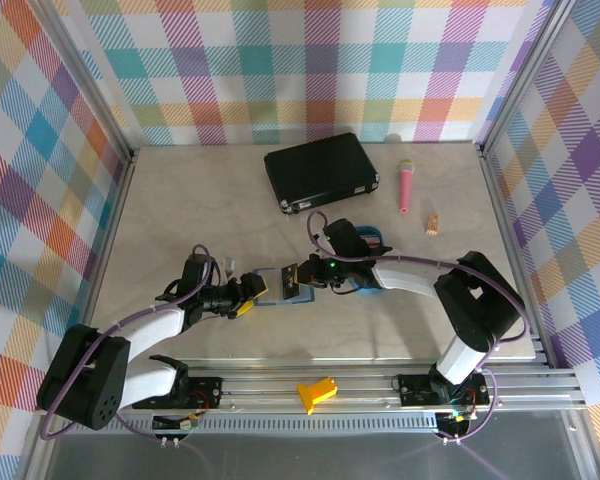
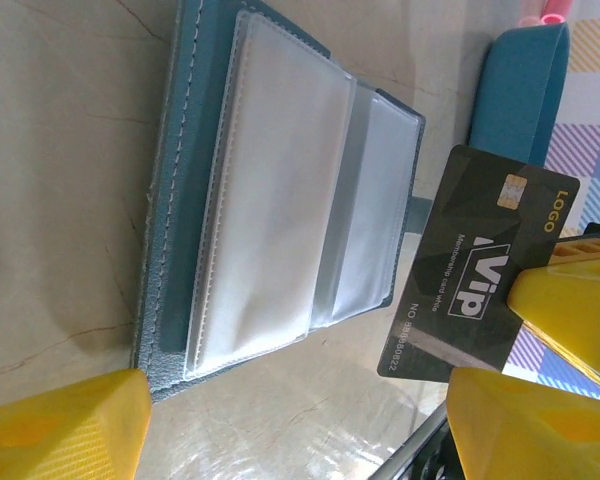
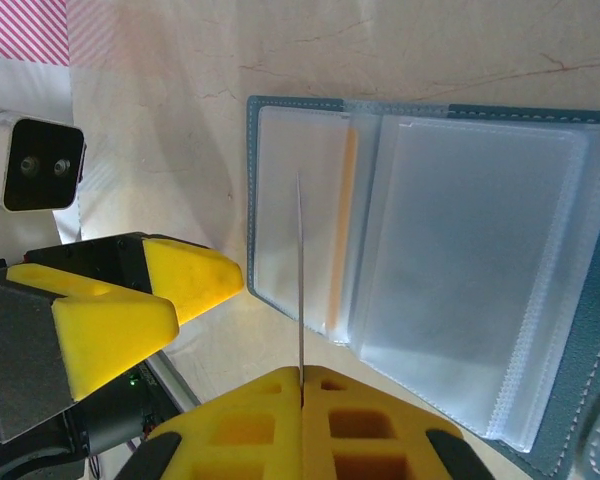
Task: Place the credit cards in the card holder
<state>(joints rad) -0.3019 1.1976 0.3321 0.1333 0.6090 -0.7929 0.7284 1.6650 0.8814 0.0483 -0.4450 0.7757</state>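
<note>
— Where's the card holder (image 2: 270,200)?
— Open on the tabletop (image 1: 180,200), centre of the overhead frame, pale pockets up.
— And the credit card (image 2: 470,270)?
— A black one, clamped edge-on in the right gripper (image 3: 301,375), beside those pockets. The left gripper (image 1: 245,297) is spread, empty.

Holder (image 1: 283,287): lay open on the table (image 1: 180,210), front centre, between the two grippers.
Left gripper (image 1: 246,297): sat just left of the holder, at its left edge.
Right gripper (image 1: 302,274): sat at the holder's right edge.
Card (image 2: 475,275): stood on edge in the right gripper, beside the holder's pockets.
Tray (image 2: 525,95): lay right of the holder, under the right arm.
Case (image 1: 320,170): lay behind the holder, towards the back wall.
Microphone (image 1: 405,188): lay right of the case.
Block (image 1: 433,224): lay right of the microphone, slightly nearer the front.
</note>
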